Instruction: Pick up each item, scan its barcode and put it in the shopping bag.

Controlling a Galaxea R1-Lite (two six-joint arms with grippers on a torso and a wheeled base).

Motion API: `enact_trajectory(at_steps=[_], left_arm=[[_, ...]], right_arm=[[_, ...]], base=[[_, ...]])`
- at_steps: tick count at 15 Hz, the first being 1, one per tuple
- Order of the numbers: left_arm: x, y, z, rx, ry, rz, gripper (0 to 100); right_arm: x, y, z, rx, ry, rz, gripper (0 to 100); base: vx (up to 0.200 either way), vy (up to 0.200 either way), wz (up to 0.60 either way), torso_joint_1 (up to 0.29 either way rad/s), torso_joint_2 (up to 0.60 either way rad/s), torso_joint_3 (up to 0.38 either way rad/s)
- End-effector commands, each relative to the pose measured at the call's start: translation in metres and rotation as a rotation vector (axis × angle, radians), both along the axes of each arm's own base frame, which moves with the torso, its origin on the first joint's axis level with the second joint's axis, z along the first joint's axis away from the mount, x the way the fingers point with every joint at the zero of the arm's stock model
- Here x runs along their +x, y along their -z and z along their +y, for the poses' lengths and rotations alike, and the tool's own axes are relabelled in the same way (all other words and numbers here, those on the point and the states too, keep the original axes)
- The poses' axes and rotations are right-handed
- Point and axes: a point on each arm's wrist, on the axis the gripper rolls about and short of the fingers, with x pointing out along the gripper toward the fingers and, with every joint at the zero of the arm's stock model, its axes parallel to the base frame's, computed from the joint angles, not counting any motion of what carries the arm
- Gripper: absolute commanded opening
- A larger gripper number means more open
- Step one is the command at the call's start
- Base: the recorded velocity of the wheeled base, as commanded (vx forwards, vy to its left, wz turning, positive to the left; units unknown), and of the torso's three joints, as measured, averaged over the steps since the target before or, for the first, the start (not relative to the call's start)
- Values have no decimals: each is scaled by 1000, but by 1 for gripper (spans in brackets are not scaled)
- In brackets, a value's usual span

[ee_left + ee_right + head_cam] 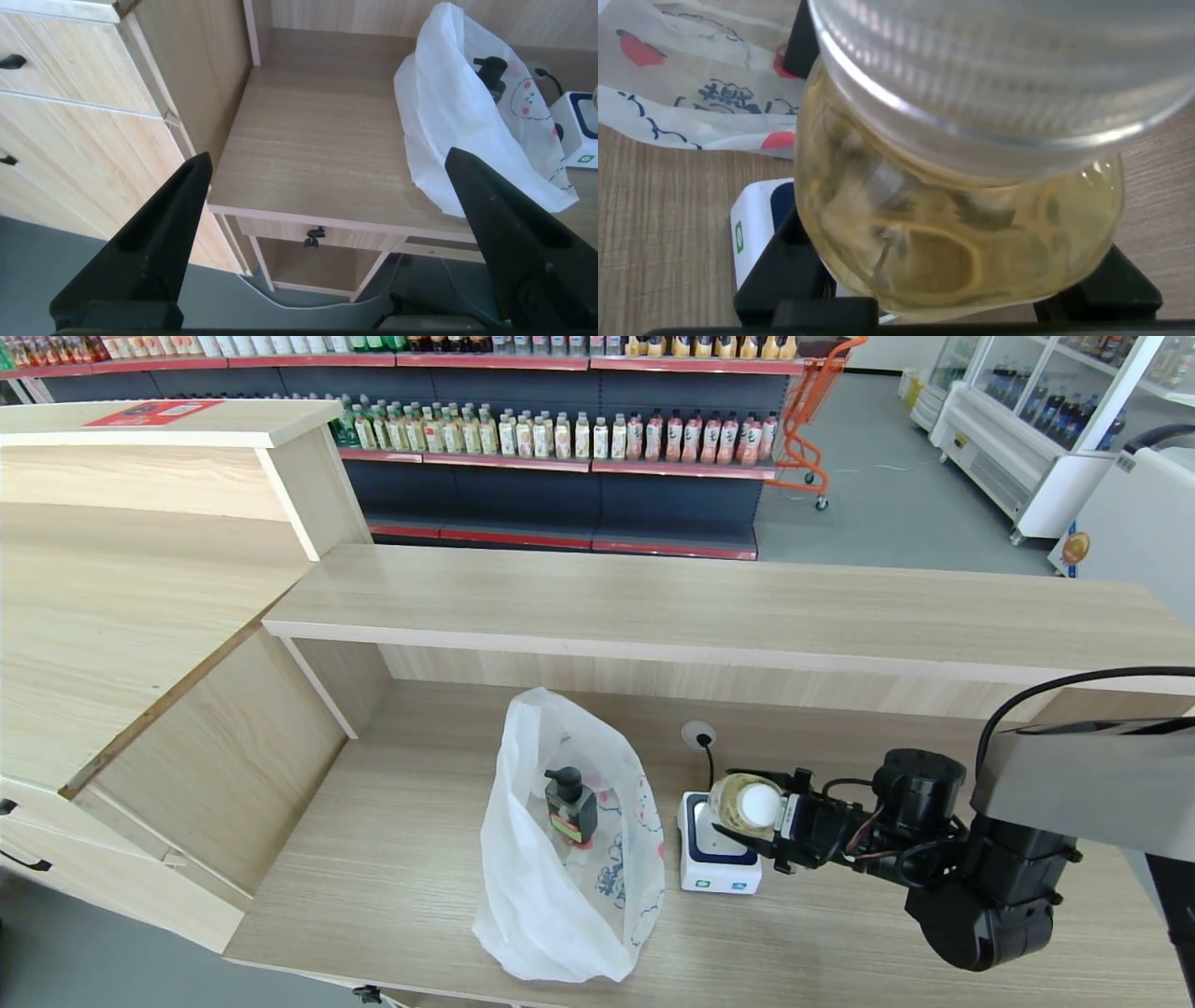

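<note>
My right gripper [761, 807] is shut on a clear bottle [742, 803] of yellowish contents with a white lid, lying sideways just above the white barcode scanner [717, 868]. Close up, the bottle [962, 215] hangs over the scanner [757, 238]. Left of the scanner stands the white shopping bag [560, 840], mouth open, with a dark pump bottle [570, 805] inside. My left gripper [327, 233] hangs open off the counter's near left corner, over the floor; from there the bag [467, 121] and the pump bottle [491, 73] are in sight.
The lower counter [392, 887] is walled by a raised wooden ledge [709, 607] behind and a side panel [215, 756] on the left. A cable [708, 758] runs from a grommet to the scanner. Drink shelves stand in the background. A drawer knob [313, 238] sits under the counter front.
</note>
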Motion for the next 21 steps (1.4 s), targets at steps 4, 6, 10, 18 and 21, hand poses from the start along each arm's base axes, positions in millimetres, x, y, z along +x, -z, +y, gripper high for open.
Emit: enact_trajectory(at_steps=[4,6,10,18,21], left_arm=[[0,0,0,0,0,1,100],[0,0,0,0,0,0,100],[0,0,0,0,0,0,100],[0,0,0,0,-2,0,100],[0,0,0,0,0,0,100]], right_arm=[[6,10,2,-3,1,11,0],[6,10,0,-3,4,12,0],[4,-7,-7,59,30,49,0],[-110,-112,-38,445,169,371,0],[-128,-106,-28,657,343,588,0]], base=[[0,0,0,0,0,0],[0,0,0,0,0,0],[0,0,0,0,0,0],[0,0,0,0,0,0],[0,0,0,0,0,0]])
